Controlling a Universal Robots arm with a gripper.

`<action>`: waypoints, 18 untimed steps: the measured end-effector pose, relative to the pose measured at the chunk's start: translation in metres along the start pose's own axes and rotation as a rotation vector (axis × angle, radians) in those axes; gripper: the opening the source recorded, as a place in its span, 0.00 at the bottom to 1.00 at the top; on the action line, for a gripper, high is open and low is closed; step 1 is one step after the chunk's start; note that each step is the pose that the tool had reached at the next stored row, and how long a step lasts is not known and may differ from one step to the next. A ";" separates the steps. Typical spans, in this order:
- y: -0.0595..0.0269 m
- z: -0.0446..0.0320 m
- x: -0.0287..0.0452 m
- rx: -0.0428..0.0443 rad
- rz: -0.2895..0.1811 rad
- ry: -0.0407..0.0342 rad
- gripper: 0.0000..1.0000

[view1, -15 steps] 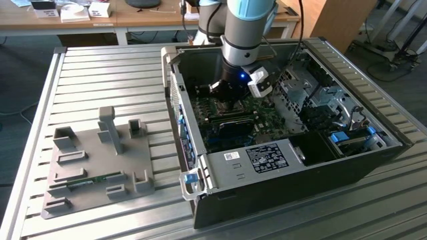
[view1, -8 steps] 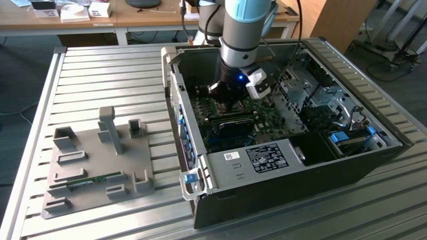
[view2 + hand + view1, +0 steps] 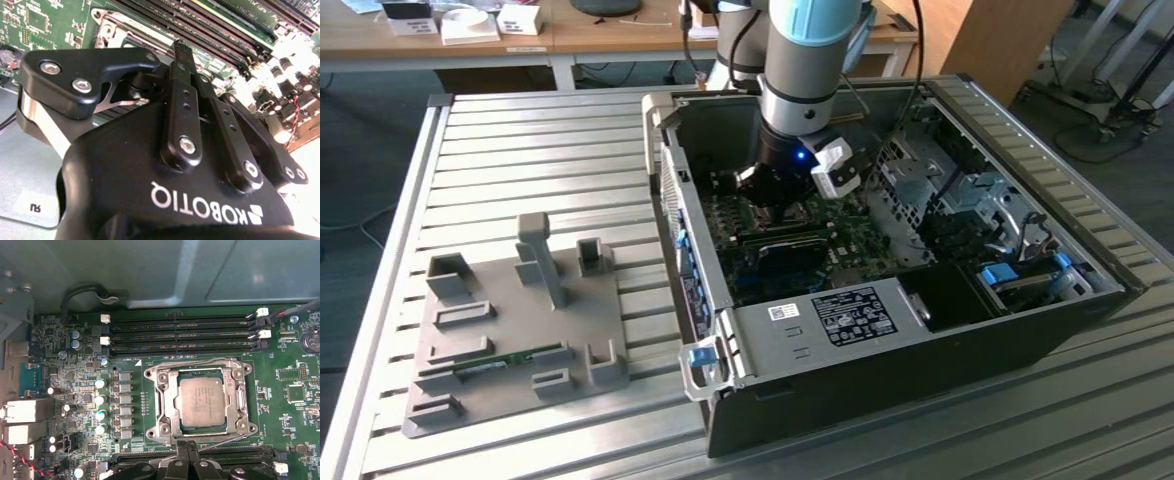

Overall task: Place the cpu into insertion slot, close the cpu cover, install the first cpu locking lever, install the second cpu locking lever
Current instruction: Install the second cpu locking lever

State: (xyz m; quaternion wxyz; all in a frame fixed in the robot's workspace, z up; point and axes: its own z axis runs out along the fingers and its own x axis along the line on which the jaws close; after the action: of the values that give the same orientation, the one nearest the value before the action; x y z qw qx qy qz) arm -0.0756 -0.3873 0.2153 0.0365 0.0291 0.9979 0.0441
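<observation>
1. While the arm reaches down into the open computer case (image 3: 907, 330), the gripper (image 3: 781, 205) hangs low over the green motherboard (image 3: 280, 390), hemmed in by the case wall on the exterior view's left and the grey drive cage (image 3: 947, 195) on the exterior view's right.
2. In the first wrist view, the cpu (image 3: 201, 401) lies flat in the insertion slot (image 3: 176, 427), its silver top showing through the window of the cpu cover (image 3: 167, 400), which is folded down around it.
3. Long black memory slots (image 3: 180, 335) run along one side of the socket, with another pair on the opposite side, just beside the gripper's fingertips (image 3: 186, 450).
4. In the second wrist view, the fingers (image 3: 182, 95) appear pressed together with nothing between them.
5. On the slatted table (image 3: 520, 150), a grey fixture tray (image 3: 507, 340) sits well apart from the case, a green memory stick (image 3: 500, 362) lying in one of its grooves.
</observation>
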 end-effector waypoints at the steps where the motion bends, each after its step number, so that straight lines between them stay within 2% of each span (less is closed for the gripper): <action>1: 0.0000 0.0001 0.0000 0.0002 0.000 0.0034 0.11; 3: 0.0000 0.0000 0.0000 0.0009 0.001 0.0102 0.11; 10: 0.0000 0.0001 0.0004 0.0009 0.001 0.0115 0.11; 18: -0.0006 -0.0004 0.0084 0.0010 0.001 0.0116 0.11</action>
State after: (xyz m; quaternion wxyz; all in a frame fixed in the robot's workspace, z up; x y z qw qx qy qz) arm -0.0840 -0.3874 0.2151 0.0306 0.0293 0.9981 0.0437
